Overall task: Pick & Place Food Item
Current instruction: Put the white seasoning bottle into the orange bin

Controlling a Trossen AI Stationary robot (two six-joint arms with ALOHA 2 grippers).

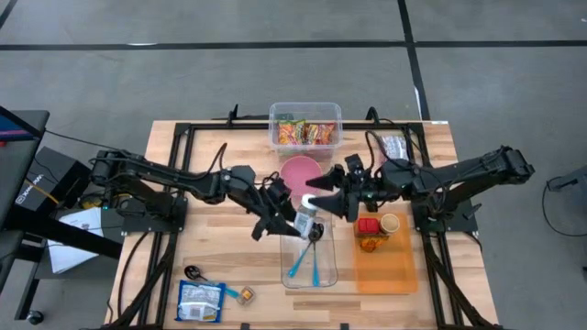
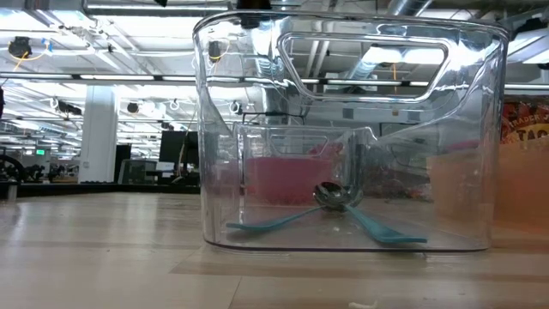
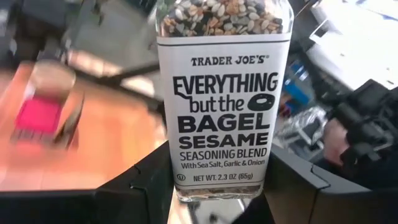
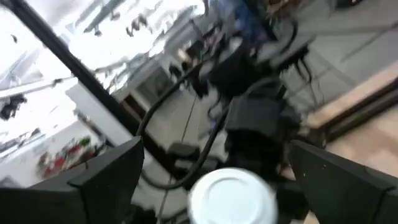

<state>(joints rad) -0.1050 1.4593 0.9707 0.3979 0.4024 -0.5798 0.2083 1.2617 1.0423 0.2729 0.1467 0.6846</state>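
The pale wooden slat counter (image 1: 211,137) sits on a grey floor, with a black frame running along its edges. At its far edge stands a clear plastic tub of bright snack packets (image 1: 305,126); a pink bowl (image 1: 298,169) lies just nearer. A clear rectangular bin (image 2: 347,129) at the near middle holds two metal spoons with teal handles, and an orange tray (image 1: 385,266) lies beside it on the right. The near left corner carries a blue packet (image 1: 201,301); the counter's far left part is bare wood.

Above the bin's far end, the left end effector (image 1: 295,223) clamps the clear glass jar of bagel sesame seasoning with a white label (image 3: 224,93). The right end effector (image 1: 316,192), fingers spread wide, is close to the jar's white lid (image 4: 231,196), holding nothing.
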